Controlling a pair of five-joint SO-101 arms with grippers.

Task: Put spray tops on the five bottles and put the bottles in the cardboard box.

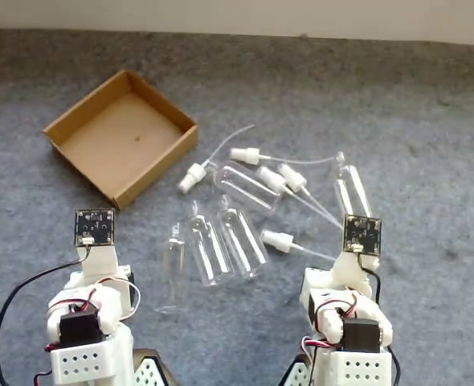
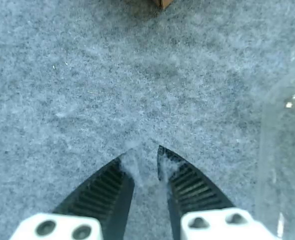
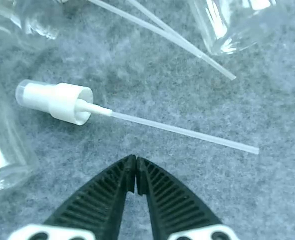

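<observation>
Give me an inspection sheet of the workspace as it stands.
Surface: grey carpet.
Job's things: cardboard box open, nothing in it; five clear bottles lying uncapped beside it; five spray tops loose among them.
Clutter: nothing seen.
End effectors: left end effector slightly open, holding nothing, over carpet; right end effector shut, holding nothing, close to a spray top.
Cables: black cable loops out beside the left arm.
Surroundings: pale strip beyond the carpet's far edge.
</observation>
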